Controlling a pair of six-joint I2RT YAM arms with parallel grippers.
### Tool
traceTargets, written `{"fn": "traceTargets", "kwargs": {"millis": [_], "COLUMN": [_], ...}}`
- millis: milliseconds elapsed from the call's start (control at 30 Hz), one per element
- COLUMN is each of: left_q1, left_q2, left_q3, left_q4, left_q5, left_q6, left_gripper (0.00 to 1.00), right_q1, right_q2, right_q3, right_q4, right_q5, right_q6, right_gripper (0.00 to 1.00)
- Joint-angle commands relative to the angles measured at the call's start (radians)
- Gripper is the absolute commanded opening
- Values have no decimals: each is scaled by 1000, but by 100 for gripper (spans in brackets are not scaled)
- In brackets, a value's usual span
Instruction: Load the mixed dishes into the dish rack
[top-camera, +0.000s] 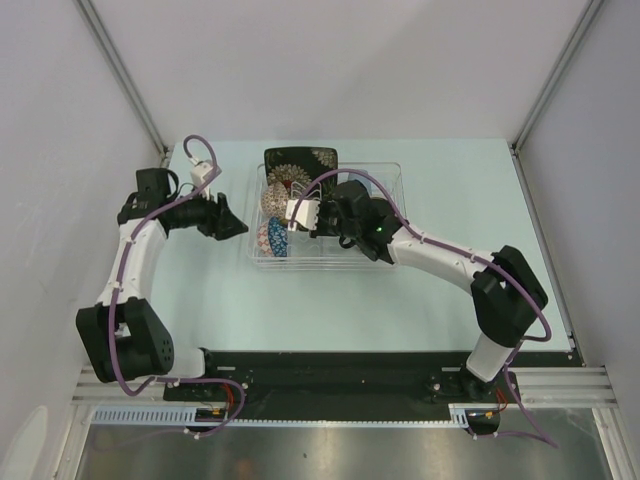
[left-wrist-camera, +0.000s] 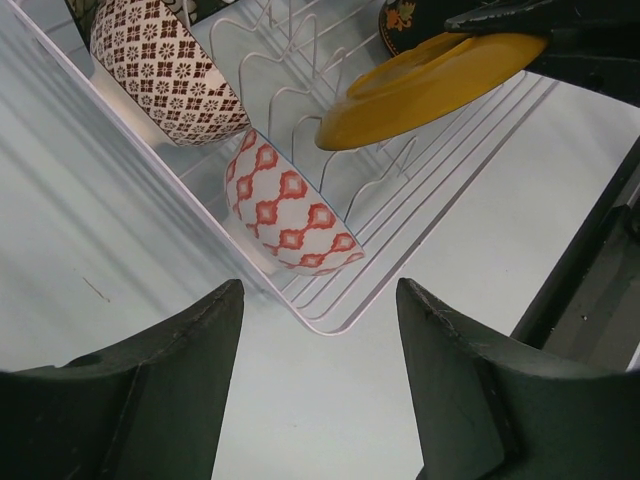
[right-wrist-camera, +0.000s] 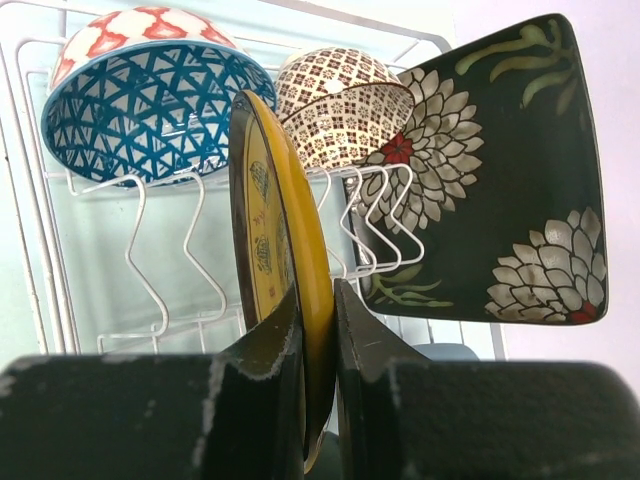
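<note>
The white wire dish rack (top-camera: 380, 190) holds the black square floral plate (top-camera: 300, 160) upright at the back. In it too are the beige netted bowl (top-camera: 283, 195) and a red-patterned piece with a blue inside (top-camera: 272, 238), both on their sides. My right gripper (right-wrist-camera: 318, 295) is shut on the yellow dark-rimmed saucer (right-wrist-camera: 268, 200), held on edge over the rack's prongs (right-wrist-camera: 140, 230). My left gripper (left-wrist-camera: 320, 290) is open and empty, over the table by the rack's near left corner (left-wrist-camera: 340, 320). No separate small blue bowl shows.
Grey walls close in the pale table (top-camera: 200, 300) on the left, right and back. The right arm (top-camera: 440, 260) reaches across the rack from the right. A black strip (top-camera: 330, 365) runs along the near edge by the arm bases.
</note>
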Motion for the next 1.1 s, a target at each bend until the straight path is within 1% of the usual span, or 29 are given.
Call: {"fn": "traceTargets", "kwargs": {"millis": [0, 267, 500, 833, 933, 967, 1033, 1067], "left_q1": [9, 9, 9, 9, 9, 9, 9, 11], "left_q2": [-22, -27, -33, -36, -38, -38, -38, -39], "left_q3": [-20, -33, -37, -34, -32, -32, -29, -27], "left_q4": [36, 50, 47, 50, 51, 51, 51, 50], "left_q5": [44, 52, 47, 52, 52, 52, 53, 52], "left_q6": [-8, -14, -8, -15, -15, -15, -18, -19], "left_gripper": [68, 67, 67, 67, 67, 67, 67, 67], "right_q1": [-13, -29, -44, -59, -58, -56, -52, -52], "right_q2": [-2, 24, 84, 110, 114, 114, 116, 117], "right_q3": [25, 25, 25, 25, 25, 26, 25, 25], "right_q4": [56, 82, 100, 129, 145, 151, 158, 160], "right_q5": [-3, -23, -52, -52, -44, -43, -38, -37], "right_q6": [9, 15, 68, 130, 152, 160, 166, 169], "right_gripper": [0, 0, 0, 0, 7, 13, 17, 21]}}
